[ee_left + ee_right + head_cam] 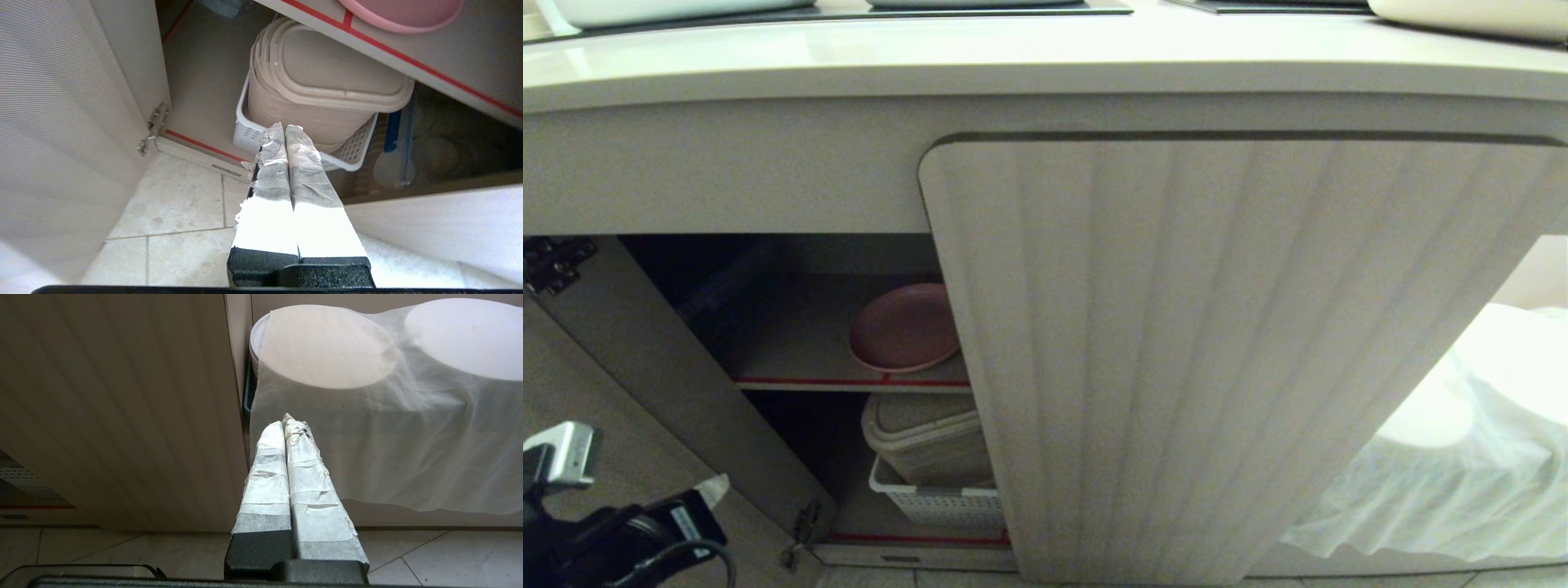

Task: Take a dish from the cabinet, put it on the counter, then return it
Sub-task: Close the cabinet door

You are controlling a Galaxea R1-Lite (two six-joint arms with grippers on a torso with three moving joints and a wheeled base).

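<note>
Dish in view, pink and round with a raised rim, lying flat on the upper shelf inside the cabinet, close to that shelf's red-edged front and partly tucked behind the shut door. Big picture first: the cabinet fills the scene, beige, its right-hand door vertically fluted with rounded corners and closed, its left door swung wide open on silver hinges. Above runs the counter, smooth cream with a rounded front edge and dark inset panels along the back. Pale square tiles cover the floor. Off to the right, a thin white cloth is draped over round shapes, with a stack of white plates peeking out at its edge. Down on the bottom shelf, a white perforated basket holds a tan lidded bin, oval-topped and ridged around the lid. Left pincer sits low outside the open door, taped fingers pressed together with nothing between them, pointing toward the basket. Right pincer hangs before the closed door and the cloth, also pressed together and empty.
</note>
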